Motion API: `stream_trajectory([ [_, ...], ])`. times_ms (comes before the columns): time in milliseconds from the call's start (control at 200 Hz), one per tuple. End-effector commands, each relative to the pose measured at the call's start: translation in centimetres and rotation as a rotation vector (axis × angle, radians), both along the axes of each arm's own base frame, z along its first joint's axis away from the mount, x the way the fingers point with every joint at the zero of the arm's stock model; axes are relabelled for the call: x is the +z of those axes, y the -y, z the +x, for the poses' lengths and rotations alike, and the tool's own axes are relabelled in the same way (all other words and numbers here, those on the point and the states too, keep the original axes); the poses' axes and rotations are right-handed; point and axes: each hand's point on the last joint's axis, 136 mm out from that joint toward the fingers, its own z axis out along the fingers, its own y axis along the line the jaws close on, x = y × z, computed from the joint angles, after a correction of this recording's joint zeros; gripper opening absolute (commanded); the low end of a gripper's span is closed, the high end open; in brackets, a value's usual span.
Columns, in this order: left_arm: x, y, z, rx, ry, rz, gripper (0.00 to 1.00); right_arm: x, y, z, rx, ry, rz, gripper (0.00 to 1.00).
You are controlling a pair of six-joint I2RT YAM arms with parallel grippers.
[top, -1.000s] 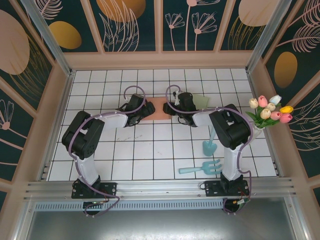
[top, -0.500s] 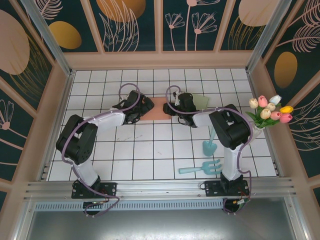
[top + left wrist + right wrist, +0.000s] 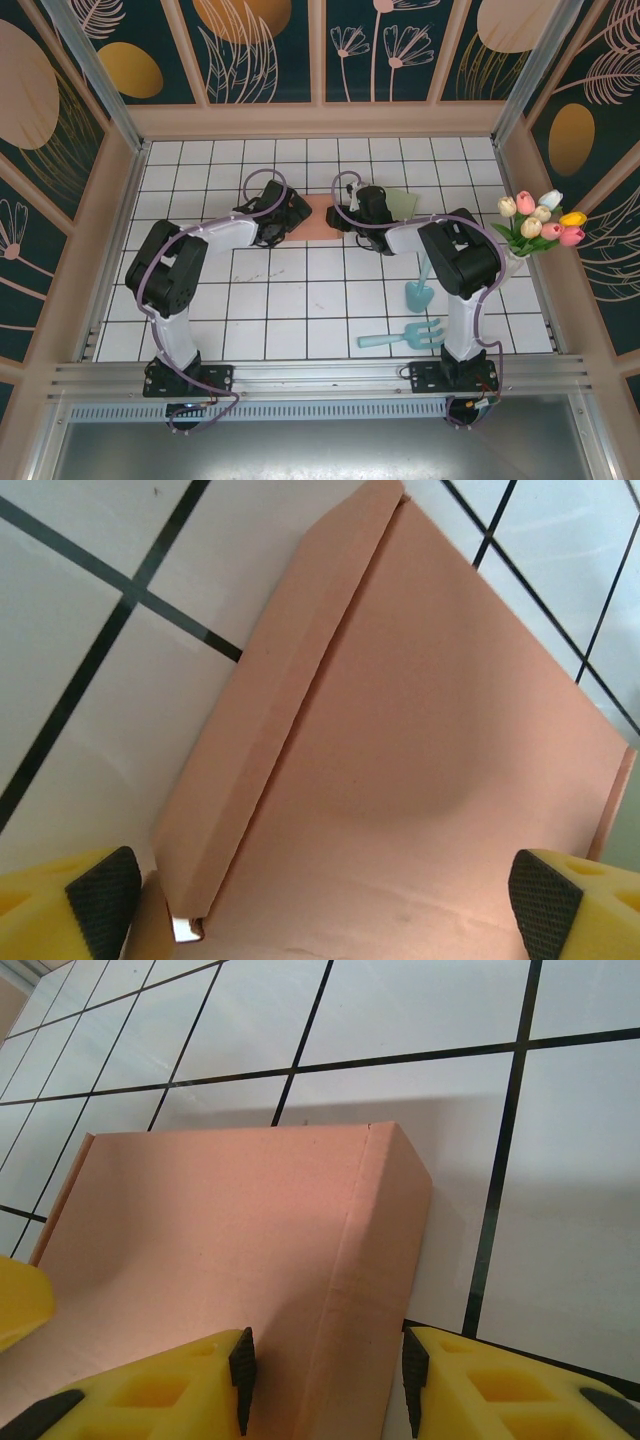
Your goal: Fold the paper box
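- Garden fork, trowel: idle on the counter, nearest.
- Paper box: partly formed, far-centre, between both arms.
- Right fingers: clamped on the box's raised side wall.
- Left fingers: wide apart, straddling the opposite flap.
- Step: side walls, by appearance; next move likely calls for raising that flap.

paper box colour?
The paper box is plain salmon pink, no print; the left wrist view shows it best.
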Motion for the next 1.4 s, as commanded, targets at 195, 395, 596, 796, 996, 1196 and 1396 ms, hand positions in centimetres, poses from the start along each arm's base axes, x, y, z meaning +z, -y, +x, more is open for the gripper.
stream_trajectory([
  [195, -0.9, 0.6, -0.1, 0.011, -0.026, -0.015, 0.94, -2.5, 0.3, -1.2, 0.006, -0.053, -0.044, 0.45],
  [395, -2.1, -0.8, 0.0, 0.026, -0.024, 0.074, 0.92, -2.8, 0.6, -1.3, 0.006, -0.054, -0.053, 0.45],
  [596, -3.6, -1.7, 0.2, 0.037, -0.049, 0.114, 0.92, -3.0, 1.0, -1.4, 0.008, -0.054, -0.063, 0.45],
  [796, -4.1, -1.9, 0.4, 0.039, -0.053, 0.125, 0.9, -3.1, 1.5, -1.4, 0.005, -0.054, -0.069, 0.45],
  [996, -4.1, -2.3, 0.3, 0.039, -0.049, 0.144, 0.9, -1.9, 1.4, -1.5, 0.0, -0.042, -0.047, 0.47],
  [1196, -4.8, -2.8, -0.1, 0.044, -0.059, 0.163, 0.9, 1.5, 0.9, -2.4, 0.008, 0.007, 0.001, 0.49],
  [1396, -4.9, -2.9, -0.2, 0.041, -0.058, 0.166, 0.9, 3.1, 1.0, -3.2, 0.004, 0.037, -0.015, 0.49],
])
